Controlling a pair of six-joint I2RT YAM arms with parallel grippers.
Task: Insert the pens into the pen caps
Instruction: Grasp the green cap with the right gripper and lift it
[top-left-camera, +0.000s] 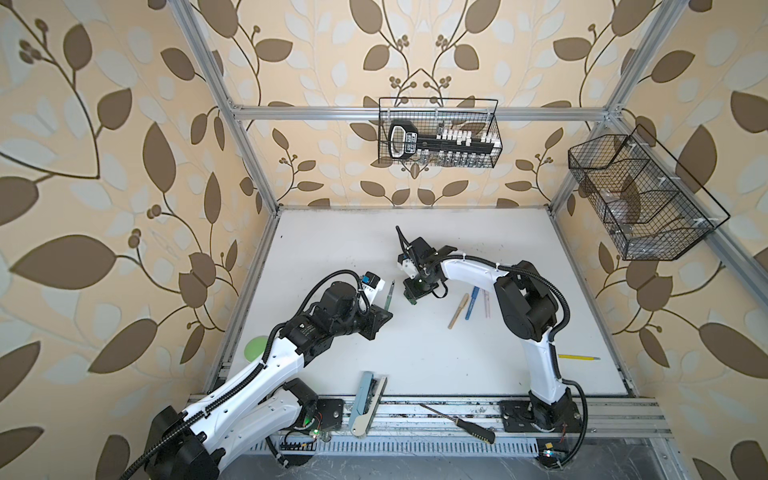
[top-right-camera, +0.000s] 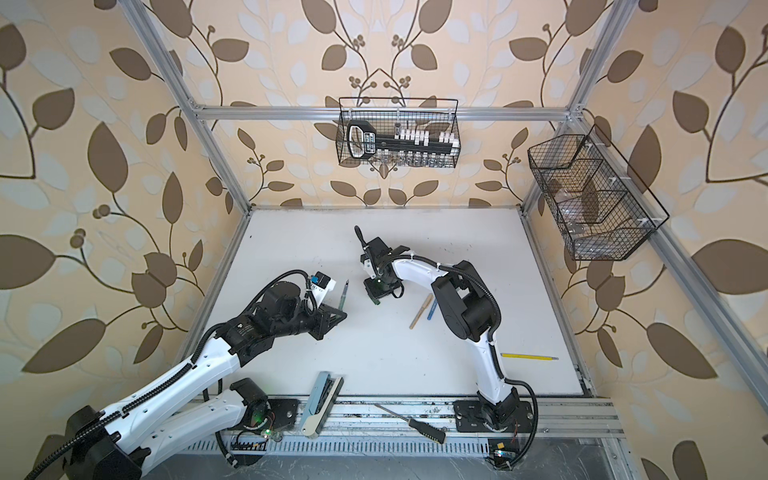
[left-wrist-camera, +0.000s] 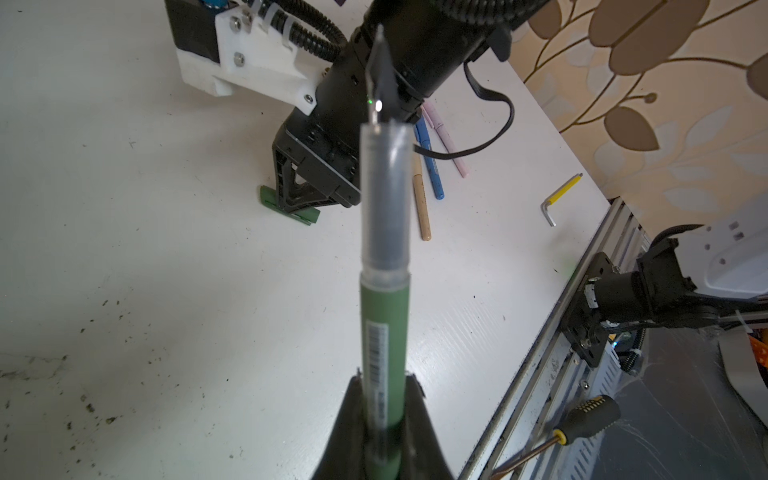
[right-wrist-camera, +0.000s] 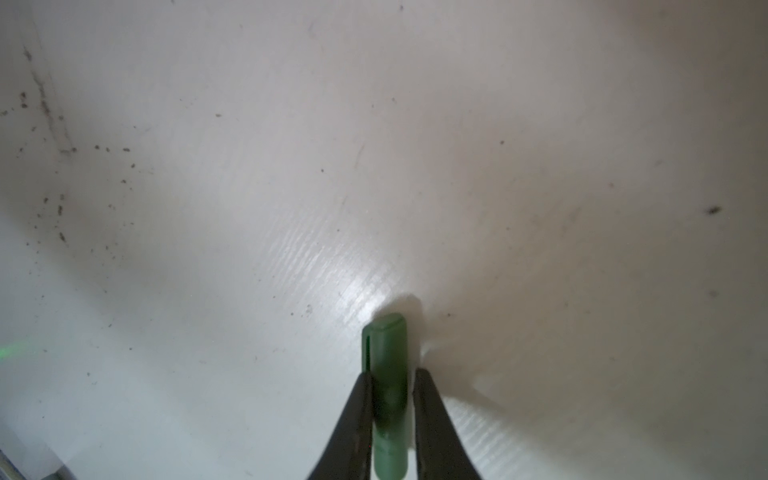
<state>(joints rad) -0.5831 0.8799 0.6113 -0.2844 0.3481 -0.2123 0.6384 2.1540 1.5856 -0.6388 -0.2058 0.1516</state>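
At table centre, the left gripper (left-wrist-camera: 384, 388) clamps the dark green pen (left-wrist-camera: 384, 307) by its barrel, tip pointing outward. The right gripper (right-wrist-camera: 390, 380) is closing on the green cap (right-wrist-camera: 388, 345) from both sides; the cap apparently lies on the table (right-wrist-camera: 540, 166).

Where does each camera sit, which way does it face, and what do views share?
Top views: overhead, facing down onto the table; both arms show.
Left wrist: on the left arm, looking along the left gripper holding the green pen, toward the right arm.
Right wrist: looking down past the right gripper, closing on the green cap.
Shared: both wrist views show that cap.
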